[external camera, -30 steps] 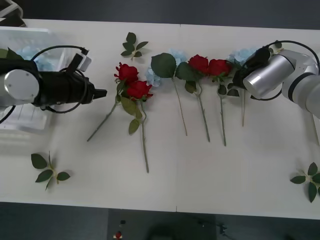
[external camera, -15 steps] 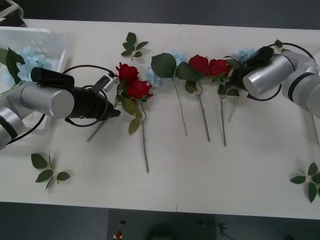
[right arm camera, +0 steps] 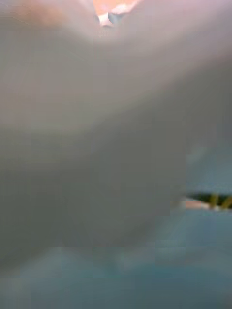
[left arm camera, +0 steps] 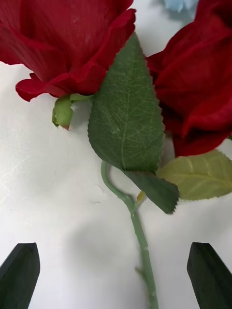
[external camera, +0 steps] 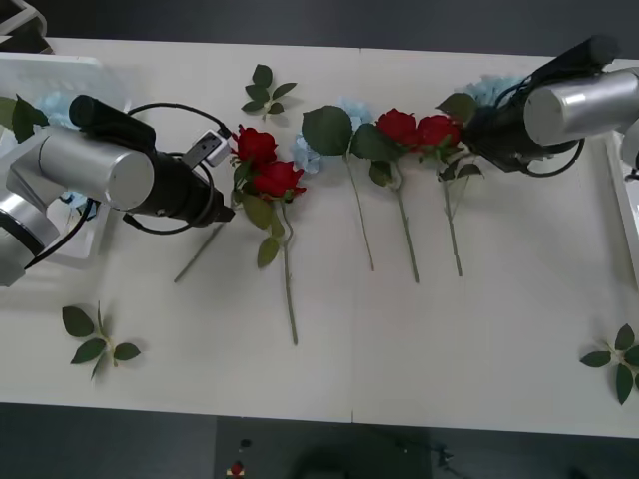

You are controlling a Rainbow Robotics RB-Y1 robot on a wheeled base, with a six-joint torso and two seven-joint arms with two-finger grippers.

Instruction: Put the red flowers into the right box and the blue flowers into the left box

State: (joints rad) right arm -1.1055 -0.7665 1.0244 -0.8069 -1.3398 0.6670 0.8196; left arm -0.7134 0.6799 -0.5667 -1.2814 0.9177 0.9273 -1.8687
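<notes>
The left box [external camera: 95, 70] sits at the table's [external camera: 349, 339] far left edge, with blue flowers [external camera: 55, 108] (pale clusters, partly hidden behind the left arm) lying inside it. The right box [external camera: 621, 205] shows as a thin white rim at the right edge; its contents cannot be seen. The left gripper [external camera: 222, 212] hovers with fingers [left arm camera: 19, 275] apart beside two red flowers [external camera: 265, 165]. The right gripper [external camera: 477, 138] is at the far end of the flower row, near a blue bloom [external camera: 494, 90]; whether its fingers are open or closed cannot be told.
</notes>
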